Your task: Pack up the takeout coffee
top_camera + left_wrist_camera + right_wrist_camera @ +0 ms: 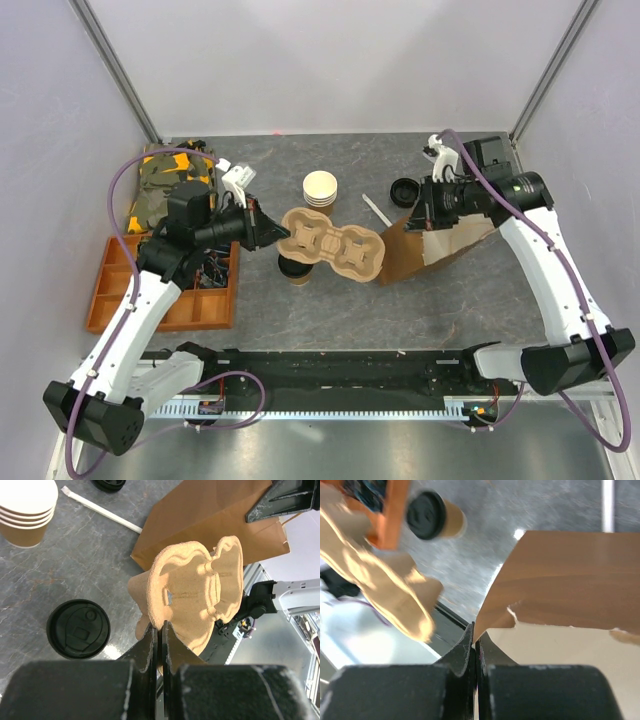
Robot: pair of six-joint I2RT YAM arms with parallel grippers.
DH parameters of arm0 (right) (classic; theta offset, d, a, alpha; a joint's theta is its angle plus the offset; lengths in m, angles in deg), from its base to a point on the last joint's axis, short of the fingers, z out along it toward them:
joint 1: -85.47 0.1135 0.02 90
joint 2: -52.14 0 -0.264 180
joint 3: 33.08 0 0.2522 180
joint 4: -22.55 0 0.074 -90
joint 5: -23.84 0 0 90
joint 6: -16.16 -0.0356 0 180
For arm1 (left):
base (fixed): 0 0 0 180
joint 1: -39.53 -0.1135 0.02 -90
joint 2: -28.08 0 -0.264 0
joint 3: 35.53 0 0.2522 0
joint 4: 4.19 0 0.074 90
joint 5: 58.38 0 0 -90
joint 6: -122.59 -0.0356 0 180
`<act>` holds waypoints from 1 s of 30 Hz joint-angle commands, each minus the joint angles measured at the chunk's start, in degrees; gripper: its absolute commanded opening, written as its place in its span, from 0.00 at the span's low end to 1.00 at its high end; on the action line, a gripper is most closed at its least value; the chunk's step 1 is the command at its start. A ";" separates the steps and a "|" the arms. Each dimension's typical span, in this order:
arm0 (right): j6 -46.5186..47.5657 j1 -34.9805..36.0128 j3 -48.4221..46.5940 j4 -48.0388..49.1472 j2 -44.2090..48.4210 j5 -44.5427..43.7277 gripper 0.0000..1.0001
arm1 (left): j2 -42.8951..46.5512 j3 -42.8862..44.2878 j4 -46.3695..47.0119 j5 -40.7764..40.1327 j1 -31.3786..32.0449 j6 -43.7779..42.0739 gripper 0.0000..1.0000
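The takeout coffee [294, 268], a small brown cup with a black lid [78, 628], stands on the table, partly hidden under a pulp cup carrier [335, 243] in the top view. My left gripper [268, 229] is shut on the carrier's left edge [195, 595] and holds it tilted above the table. A brown paper bag [435, 245] lies on its side to the right, its mouth away from the carrier. My right gripper [418, 216] is shut on the torn rim of the bag [570, 580]. The coffee [432, 517] shows blurred in the right wrist view.
A stack of cream-rimmed cups [321, 188] stands behind the carrier. A loose black lid [404, 192] and a white wrapped straw [376, 210] lie near the bag. An orange tray [160, 290] and a camouflage cloth [170, 175] sit at the left.
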 commanded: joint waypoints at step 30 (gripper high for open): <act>16.52 1.43 -24.20 5.41 -2.64 -24.25 0.74 | 5.82 1.77 -1.31 4.64 -3.12 -0.64 0.02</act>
